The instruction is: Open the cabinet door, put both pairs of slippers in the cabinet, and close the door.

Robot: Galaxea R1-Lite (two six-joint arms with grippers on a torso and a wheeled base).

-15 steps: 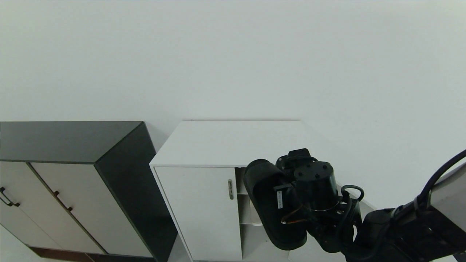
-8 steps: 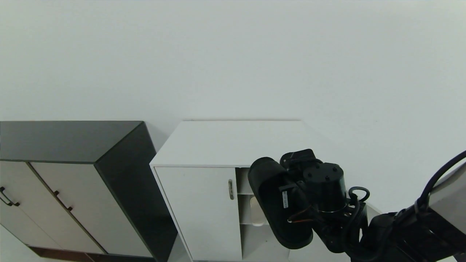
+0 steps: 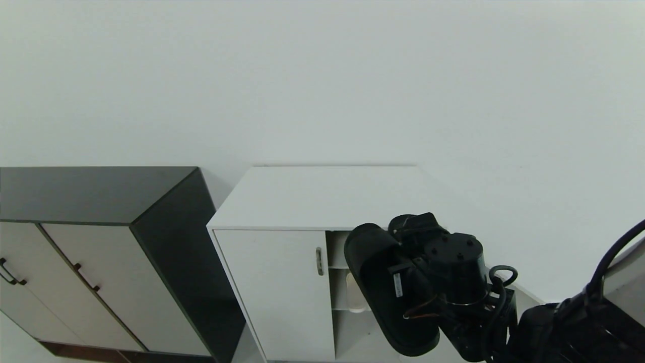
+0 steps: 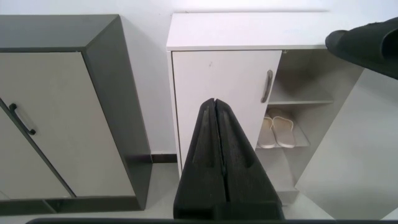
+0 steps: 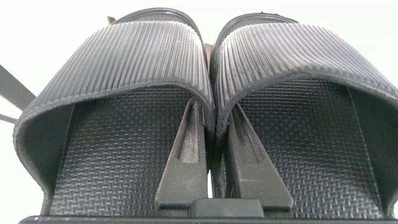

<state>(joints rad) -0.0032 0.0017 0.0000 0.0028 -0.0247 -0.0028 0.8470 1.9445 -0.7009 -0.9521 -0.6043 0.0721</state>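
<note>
Two ribbed black slippers (image 5: 134, 81) clamped in right gripper (image 5: 213, 111)

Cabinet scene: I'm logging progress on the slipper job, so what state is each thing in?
white cabinet: right side open, left door shut
white slippers: on the shelf inside the cabinet
black slippers: held up in front of the open side
right gripper: shut on the black slippers
left gripper: shut, empty
dark cabinet: doors shut

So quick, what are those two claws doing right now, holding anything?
Left gripper: shut, holding nothing.
Right gripper: shut on the pair of black slippers.
</note>
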